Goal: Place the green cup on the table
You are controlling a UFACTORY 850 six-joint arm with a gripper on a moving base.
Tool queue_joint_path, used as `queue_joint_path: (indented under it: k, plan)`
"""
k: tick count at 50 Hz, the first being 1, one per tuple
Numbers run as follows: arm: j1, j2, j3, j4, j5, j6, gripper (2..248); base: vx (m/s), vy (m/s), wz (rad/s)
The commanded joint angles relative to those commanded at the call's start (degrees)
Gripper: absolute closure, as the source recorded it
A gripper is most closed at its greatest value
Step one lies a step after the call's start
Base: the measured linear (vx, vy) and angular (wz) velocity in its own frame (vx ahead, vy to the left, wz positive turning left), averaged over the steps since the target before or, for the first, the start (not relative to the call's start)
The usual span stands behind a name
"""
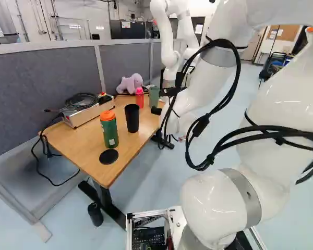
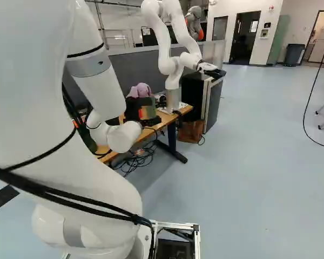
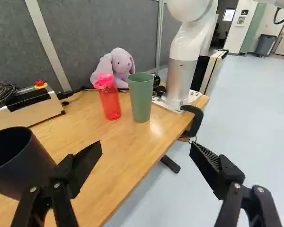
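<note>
My gripper shows partly at the arm's far end in the left base view. In the wrist view the gripper is open, its fingers wide apart with nothing held. The green cup stands upright on the wooden table, ahead of the gripper and beyond its fingertips. It also appears as a green cup toward the table's far end in the left base view. A pink bottle stands just beside it. One finger is close to a black cup; whether they touch I cannot tell.
A green bottle with orange lid and a black disc are on the table's near part. Cable-topped equipment lies along the grey partition. A plush toy sits behind the bottle. Another robot stands at the table's far end.
</note>
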Motion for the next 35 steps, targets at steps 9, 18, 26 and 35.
queue_joint_path:
  k: [9, 18, 26, 35]
  plan:
    - [-0.9, 3.5, 2.3, 0.0, -1.5, 0.0, 3, 0.000, 0.000, 0.000]
    - [-1.7, 6.5, 4.3, 0.0, -2.8, 0.0, 3, 0.000, 0.000, 0.000]
    - [-2.3, 8.7, 5.8, 0.0, -3.8, 0.0, 3, 0.000, 0.000, 0.000]
    - [-2.8, 10.7, 7.2, 0.0, -4.6, 0.0, 3, 0.000, 0.000, 0.000]
